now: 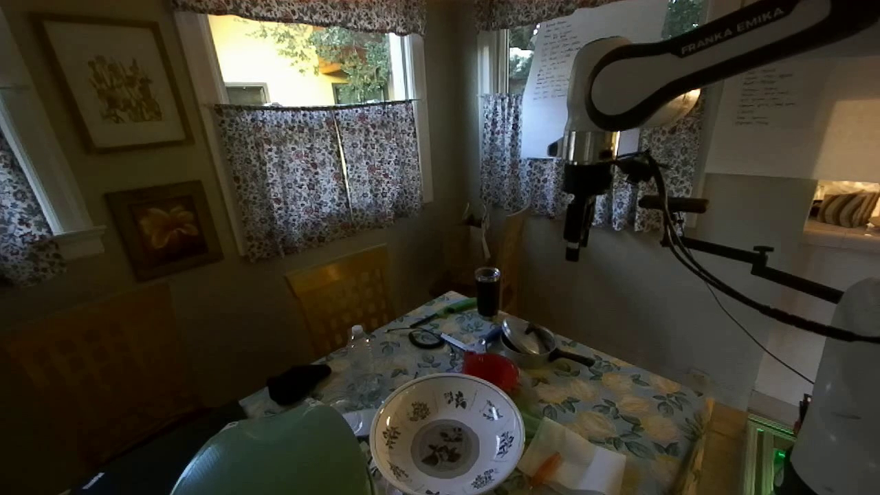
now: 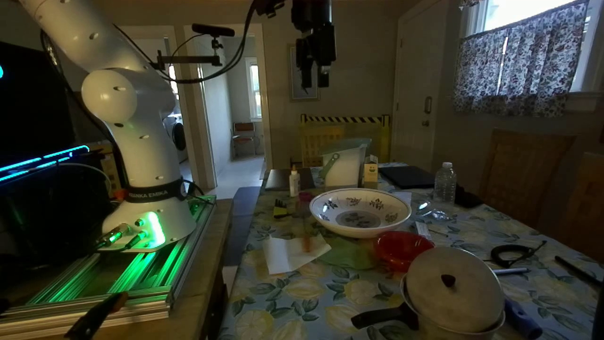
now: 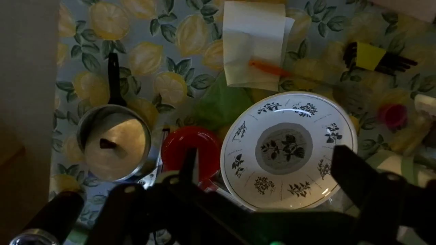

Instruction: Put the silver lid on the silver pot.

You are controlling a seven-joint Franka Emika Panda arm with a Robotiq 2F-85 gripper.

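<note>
The silver lid with a dark knob lies over the silver pot in the wrist view. It sits off-centre, and a dark gap to the pot's inside shows on the handle side. In an exterior view the lid looks tilted on the pot. The lid and pot also show close up in an exterior view, black handle outward. My gripper is open and empty, high above the table over the white bowl, away from the pot. It also shows in both exterior views.
A red bowl stands beside the pot, then the large white patterned bowl. A dark tumbler and a blue-handled item are near the pot. A plastic bottle and white bucket stand farther off.
</note>
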